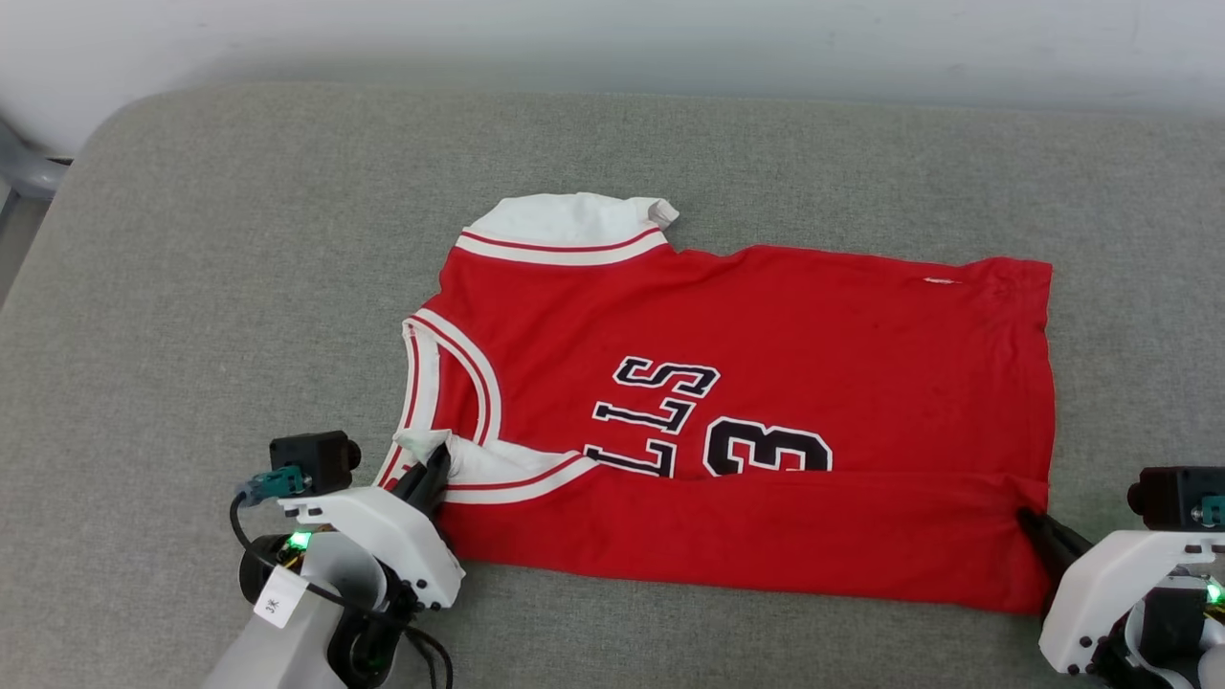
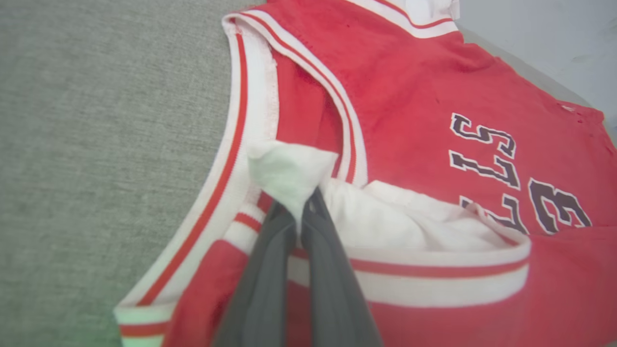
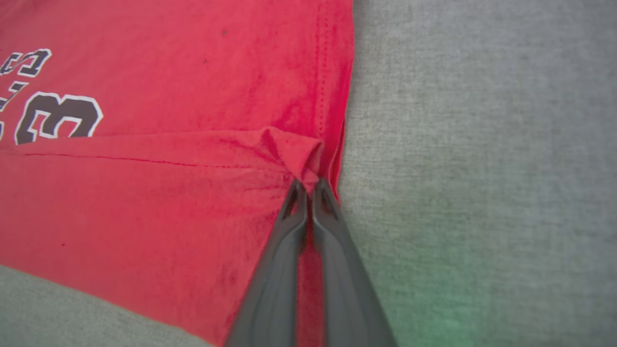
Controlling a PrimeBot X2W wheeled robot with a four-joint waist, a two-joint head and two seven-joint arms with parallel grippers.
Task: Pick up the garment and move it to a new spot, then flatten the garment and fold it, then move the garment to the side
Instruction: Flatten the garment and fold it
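Head view overhead, wrist views close; garment (image 1: 766, 316) shared

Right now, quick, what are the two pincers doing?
Left pincer: closed, pinching the red jersey by its white armhole edge.
Right pincer: closed, pinching the jersey's hem corner.

You have open grey worktop (image 1: 239, 239) around the garment (image 1: 766, 325): wide on its left and beyond it up to the wall (image 1: 612, 38), narrower past its right edge. The near strip is crowded by your left pincer (image 1: 438, 464) and right pincer (image 1: 1029, 522), each clamped on a near corner of the cloth.
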